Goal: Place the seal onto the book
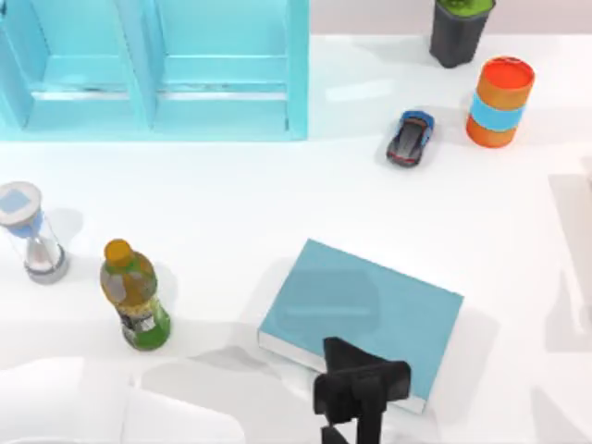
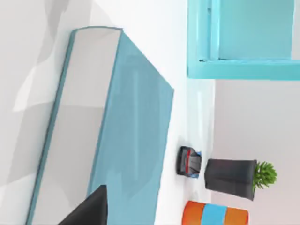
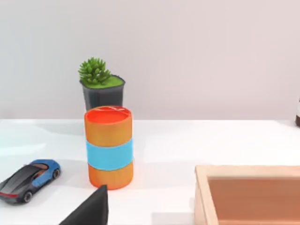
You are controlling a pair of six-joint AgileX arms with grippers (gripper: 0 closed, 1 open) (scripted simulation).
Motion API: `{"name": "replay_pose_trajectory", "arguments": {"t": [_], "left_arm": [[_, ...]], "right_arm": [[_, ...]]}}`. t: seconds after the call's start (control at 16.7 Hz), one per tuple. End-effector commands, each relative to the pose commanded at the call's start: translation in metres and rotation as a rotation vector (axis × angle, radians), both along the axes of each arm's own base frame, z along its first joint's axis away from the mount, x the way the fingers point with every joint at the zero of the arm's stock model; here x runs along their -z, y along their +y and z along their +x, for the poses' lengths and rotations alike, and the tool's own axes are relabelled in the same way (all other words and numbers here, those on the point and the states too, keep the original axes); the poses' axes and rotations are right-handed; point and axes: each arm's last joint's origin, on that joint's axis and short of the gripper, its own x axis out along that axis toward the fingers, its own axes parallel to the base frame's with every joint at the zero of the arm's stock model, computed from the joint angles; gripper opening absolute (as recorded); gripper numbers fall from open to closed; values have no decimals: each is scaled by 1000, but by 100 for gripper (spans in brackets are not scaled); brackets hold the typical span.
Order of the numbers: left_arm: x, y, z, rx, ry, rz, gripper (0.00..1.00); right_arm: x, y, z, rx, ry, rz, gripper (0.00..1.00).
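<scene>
Hovering with left gripper (image 1: 359,388) over near edge of book (image 1: 370,310), lying near-centre on worktop (image 1: 231,213); seal likely hidden underneath, jaws' state impossible to tell. Aiming farther over cover's middle, lowering upright, releasing gently.

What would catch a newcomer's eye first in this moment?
Probably the teal-blue book lying flat near the table's front centre, with the left gripper over its front edge. Next, the turquoise shelf unit at the back left, and the orange cylinder with a blue band at the back right, beside a toy car.
</scene>
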Motion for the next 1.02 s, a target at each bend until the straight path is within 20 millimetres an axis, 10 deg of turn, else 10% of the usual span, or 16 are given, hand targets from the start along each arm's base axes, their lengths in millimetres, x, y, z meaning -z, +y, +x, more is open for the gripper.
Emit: {"name": "replay_pose_trajectory", "arguments": {"t": [0.54,1.02], "left_arm": [[-93,113,95,77,411,38,100],[-112,243,102,551,213,363,100]], "right_arm": [[0,0,0,0,0,0,100],[0,0,0,0,0,0,100]]}}
